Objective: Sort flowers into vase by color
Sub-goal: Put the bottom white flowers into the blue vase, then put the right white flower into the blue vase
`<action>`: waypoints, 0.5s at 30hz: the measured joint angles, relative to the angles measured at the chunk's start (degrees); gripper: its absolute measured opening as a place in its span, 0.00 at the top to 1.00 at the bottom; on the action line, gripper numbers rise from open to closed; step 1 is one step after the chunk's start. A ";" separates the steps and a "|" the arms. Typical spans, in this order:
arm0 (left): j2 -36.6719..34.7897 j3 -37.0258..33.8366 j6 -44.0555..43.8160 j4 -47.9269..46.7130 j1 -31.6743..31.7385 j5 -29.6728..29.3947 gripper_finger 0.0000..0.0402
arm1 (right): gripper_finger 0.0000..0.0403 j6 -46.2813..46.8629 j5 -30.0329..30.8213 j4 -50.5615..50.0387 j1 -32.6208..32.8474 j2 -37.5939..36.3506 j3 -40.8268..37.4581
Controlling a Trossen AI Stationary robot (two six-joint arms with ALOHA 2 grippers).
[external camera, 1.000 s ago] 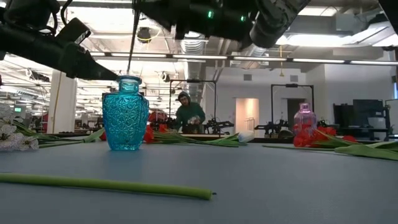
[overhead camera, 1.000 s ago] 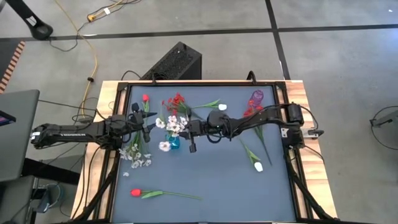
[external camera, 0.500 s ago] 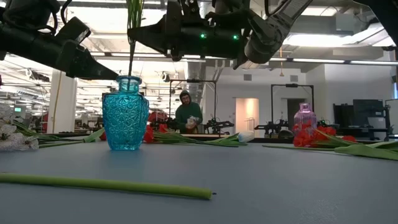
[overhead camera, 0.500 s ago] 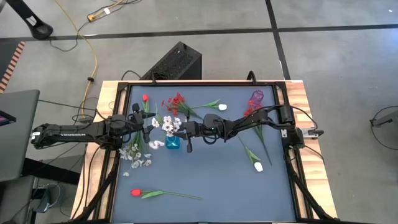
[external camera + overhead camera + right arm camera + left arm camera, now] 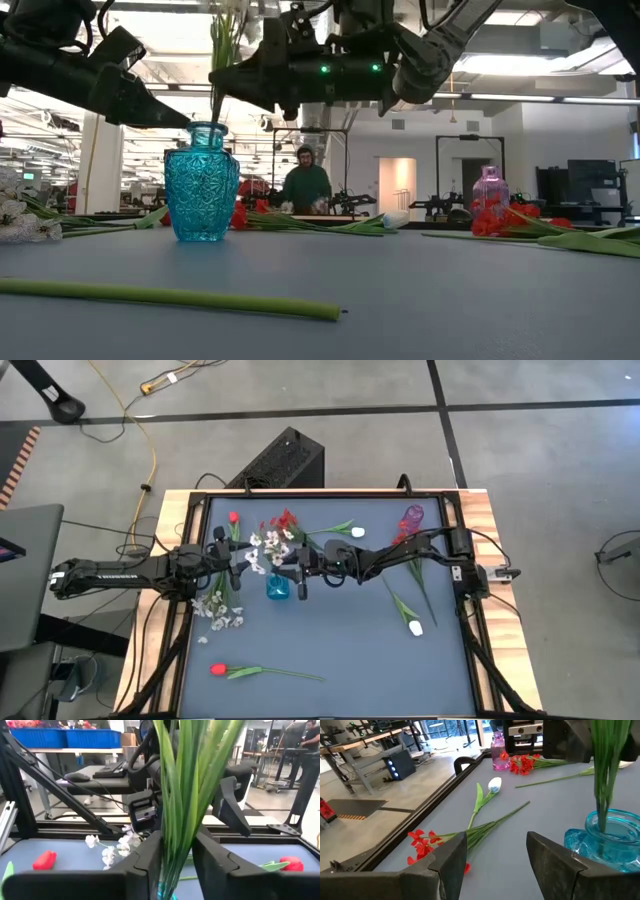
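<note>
Your right gripper [image 5: 300, 569] opens around the white spray [image 5: 262, 547], stems entering the blue vase [image 5: 277, 587] near the desk's left-middle. Finish the release. Left gripper [image 5: 238, 567] waits beside, jaws parted.

flowers and vases on the table

white spray [image 5: 262, 547] stands upright, stems in the blue vase [image 5: 277, 588]; pink vase [image 5: 412, 517] stands beside red blossoms [image 5: 402, 536]; a red tulip [image 5: 219, 670] and a white tulip [image 5: 415, 627] lie flat, well apart; loose white blossoms [image 5: 215, 610] lie near the blue vase
</note>
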 joint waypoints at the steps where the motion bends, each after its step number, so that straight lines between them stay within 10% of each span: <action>1: 0.00 0.00 0.00 0.00 0.00 0.01 0.51 | 0.62 0.01 -0.03 -0.21 0.04 -0.03 0.00; 15: 0.00 0.00 0.04 -0.26 0.00 0.18 0.51 | 0.38 1.66 -1.94 -45.27 0.14 -10.46 6.69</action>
